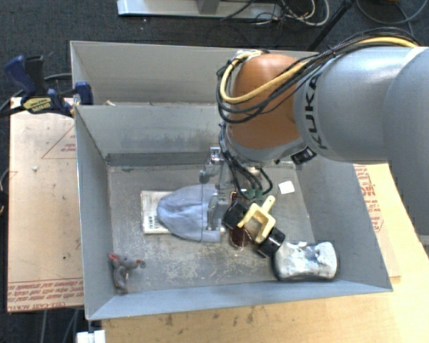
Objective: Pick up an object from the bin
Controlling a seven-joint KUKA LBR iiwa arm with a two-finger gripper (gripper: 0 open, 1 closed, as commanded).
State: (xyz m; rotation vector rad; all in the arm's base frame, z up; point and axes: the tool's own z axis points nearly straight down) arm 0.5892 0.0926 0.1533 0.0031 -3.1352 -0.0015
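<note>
Low between the bin's (96,213) side walls, the jaws stood at a grey-blue cloth bundle's (180,213) right end; apart or together, I couldn't tell.

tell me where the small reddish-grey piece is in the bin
In the camera view the small reddish-grey piece lies by itself near the lower-left corner of the bin, below and left of the grey cloth bundle.
</note>
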